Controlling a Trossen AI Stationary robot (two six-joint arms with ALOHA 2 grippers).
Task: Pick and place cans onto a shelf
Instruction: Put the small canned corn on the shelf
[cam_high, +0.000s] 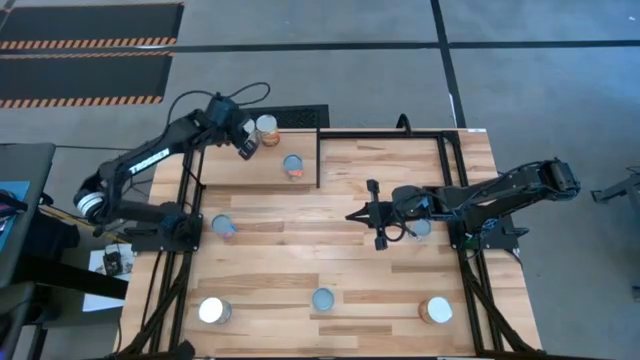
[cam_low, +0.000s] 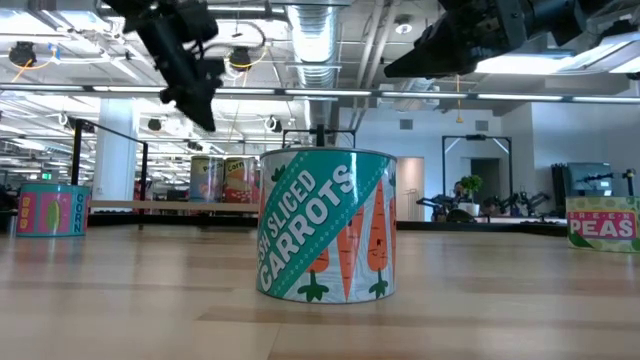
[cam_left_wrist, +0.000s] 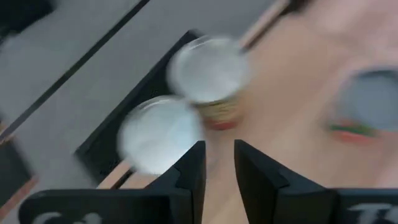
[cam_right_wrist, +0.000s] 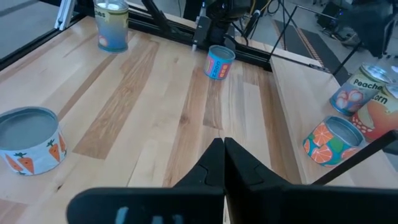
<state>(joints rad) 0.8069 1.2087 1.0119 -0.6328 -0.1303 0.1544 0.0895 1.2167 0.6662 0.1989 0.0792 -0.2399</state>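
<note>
- Three cans on the small shelf (cam_high: 262, 170) at the far left corner of the worktop (cam_high: 340, 290).
- Two of them close together at the shelf's far edge: a white-top can (cam_high: 267, 126) and another one (cam_left_wrist: 160, 132) just beside it, mostly hidden under the arm in the high view.
- An orange-label can (cam_high: 293, 166) a little nearer, close to the black rod frame (cam_high: 319, 158).
- Left gripper (cam_high: 246, 150) up in the air just beside the two far cans, fingers a little apart, nothing between them.
- More cans on the worktop: a pink and blue can (cam_high: 224, 227) near the left arm's base, a carrots can (cam_high: 323, 299) in the middle near the front, a white-top can (cam_high: 214, 311) at the front left, an orange-side can (cam_high: 436, 311) at the front right.
- One more can (cam_high: 422, 228) partly under the right arm.
- Right gripper (cam_high: 361, 214) over the middle of the worktop, fingers pressed together, empty, well apart from the shelf.
</note>
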